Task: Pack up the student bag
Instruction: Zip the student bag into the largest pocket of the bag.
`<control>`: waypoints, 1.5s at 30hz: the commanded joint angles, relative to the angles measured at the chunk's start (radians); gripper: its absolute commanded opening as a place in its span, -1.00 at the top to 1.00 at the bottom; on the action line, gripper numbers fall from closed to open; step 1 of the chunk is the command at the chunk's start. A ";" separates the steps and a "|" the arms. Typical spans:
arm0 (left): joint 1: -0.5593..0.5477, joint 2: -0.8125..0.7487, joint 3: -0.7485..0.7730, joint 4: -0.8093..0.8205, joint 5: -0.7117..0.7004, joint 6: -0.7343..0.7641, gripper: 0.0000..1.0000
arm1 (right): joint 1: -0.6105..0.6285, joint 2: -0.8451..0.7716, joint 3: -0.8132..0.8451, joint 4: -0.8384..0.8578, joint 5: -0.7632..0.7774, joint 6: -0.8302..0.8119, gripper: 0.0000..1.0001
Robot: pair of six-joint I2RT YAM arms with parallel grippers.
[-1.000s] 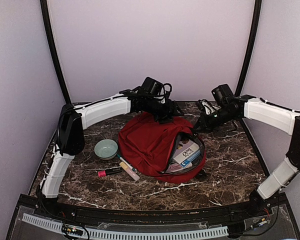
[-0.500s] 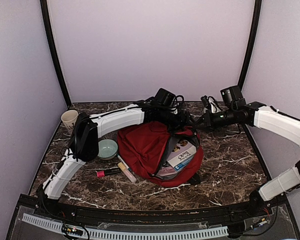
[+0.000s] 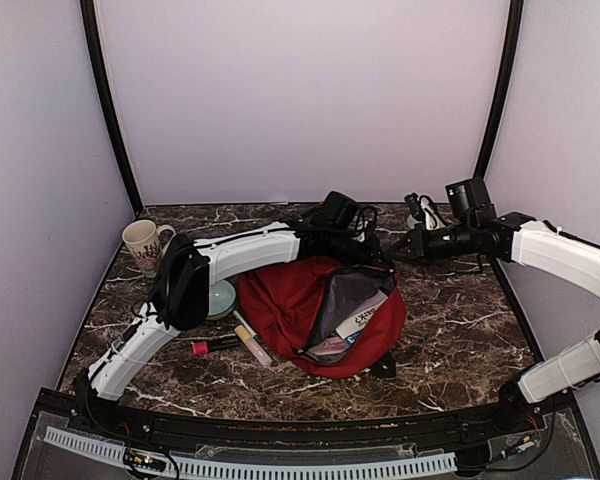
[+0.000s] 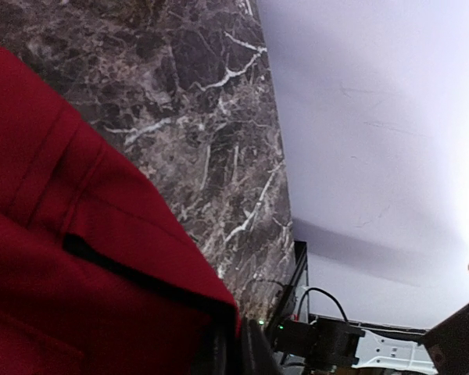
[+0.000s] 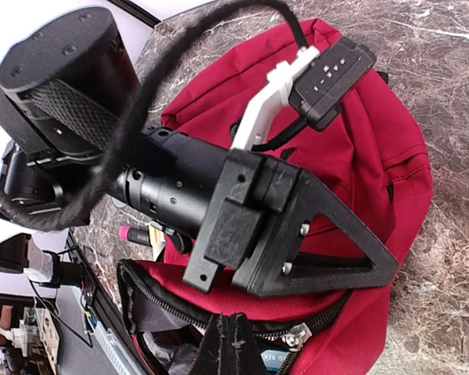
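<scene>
Student bag (image 3: 290, 305) beneath left gripper (image 4: 236, 355), state unclear; right gripper (image 5: 233, 344) closed at its rim.

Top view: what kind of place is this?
Probably a lab recording booth: plain lilac walls close around a marble-look tabletop, a left arm and right arm mount at its near edge, and the red backpack looks staged.

Left arm (image 3: 242, 250): stretched forward, angled rightward
Left claw (image 4: 236, 353): fingers nearly together
Right arm (image 3: 560, 250): reaching leftward
Right claw (image 5: 228, 344): closed tight
</scene>
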 commanded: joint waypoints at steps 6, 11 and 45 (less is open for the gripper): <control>0.006 -0.042 -0.053 0.032 -0.037 -0.012 1.00 | 0.003 -0.089 -0.029 0.009 -0.101 -0.059 1.00; 0.033 -0.060 -0.059 0.001 -0.114 -0.015 1.00 | 0.005 -0.150 -0.069 -0.018 -0.157 -0.044 1.00; 0.048 -0.253 -0.037 -0.050 -0.128 0.362 0.00 | 0.098 -0.242 0.008 -0.350 0.491 0.175 0.01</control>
